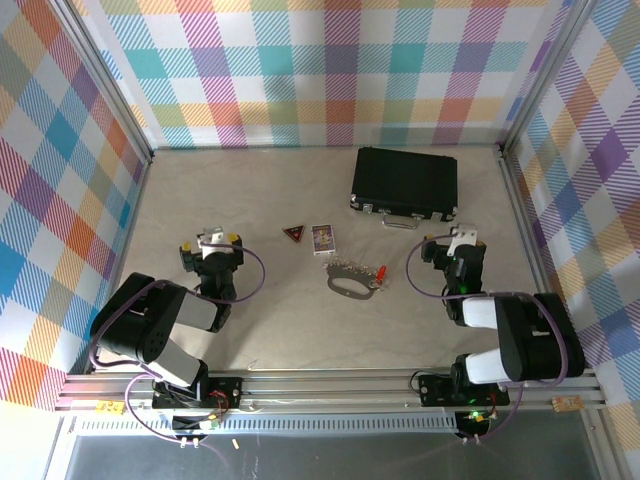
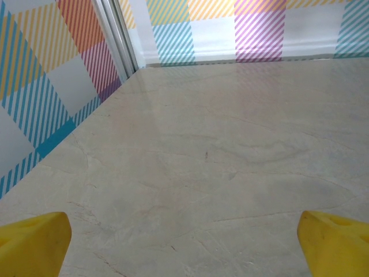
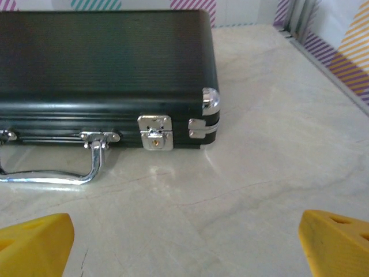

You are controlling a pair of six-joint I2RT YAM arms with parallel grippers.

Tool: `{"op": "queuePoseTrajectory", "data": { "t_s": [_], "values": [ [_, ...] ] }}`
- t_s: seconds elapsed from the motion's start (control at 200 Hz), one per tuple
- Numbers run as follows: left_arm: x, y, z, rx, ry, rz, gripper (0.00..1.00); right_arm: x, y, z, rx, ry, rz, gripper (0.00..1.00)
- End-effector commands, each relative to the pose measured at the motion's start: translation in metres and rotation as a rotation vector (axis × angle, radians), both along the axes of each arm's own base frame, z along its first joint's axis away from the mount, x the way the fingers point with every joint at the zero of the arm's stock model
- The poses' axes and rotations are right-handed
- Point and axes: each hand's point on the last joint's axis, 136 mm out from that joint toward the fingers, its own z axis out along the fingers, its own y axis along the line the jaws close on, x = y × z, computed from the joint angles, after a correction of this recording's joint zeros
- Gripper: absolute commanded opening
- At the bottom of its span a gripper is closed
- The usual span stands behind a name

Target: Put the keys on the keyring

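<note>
Silver keyring (image 1: pixel 349 286) is lying mid-table between the two arms, with chain bits trailing toward the right. The keys (image 1: pixel 381 272) (tiny metal piece, red tag) are sitting just beside its right end; touching or apart, can't resolve from the top view.

The left gripper (image 1: pixel 214 243) is hanging well left of the loop, jaws spread wide, holding nothing. Its wrist camera is looking at bare table (image 2: pixel 207 156) between the yellow fingertips (image 2: pixel 34 242). The right gripper (image 1: pixel 463 242) is likewise gaping wide and empty, pointing at the black case (image 3: pixel 104 57), not at the work.

Reading this as the approach step, nothing grasped yet. To do it well:
- The right arm should be swinging left and down onto the keys, pinching the red tag rather than the thin metal.
- The left arm should be pinning the loop by a plain side, leaving its opening free.
- Be going slow near the chain; it looks likely to be snagging fingers.
</note>
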Motion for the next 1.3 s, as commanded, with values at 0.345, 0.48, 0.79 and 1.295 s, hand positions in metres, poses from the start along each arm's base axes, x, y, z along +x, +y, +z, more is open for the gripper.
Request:
{"op": "queuePoseTrajectory", "data": {
  "t_s": [0.345,0.48,0.79,1.295],
  "values": [
    [0.016,0.011,0.0,-0.164,0.007,-0.059,1.0,0.036,0.009,0.003,0.04,0.007,0.07,0.99],
    [0.022,0.001,-0.009,-0.177,0.043,-0.129,1.0,0.036,0.008,0.003,0.044,0.006,0.069,0.99],
    [0.031,0.01,-0.024,-0.232,0.087,-0.126,1.0,0.036,0.004,0.003,0.052,0.007,0.051,0.99],
    [0.035,0.007,-0.024,-0.218,0.103,-0.129,1.0,0.035,0.004,0.004,0.048,0.002,0.053,0.99]
  ]
}}
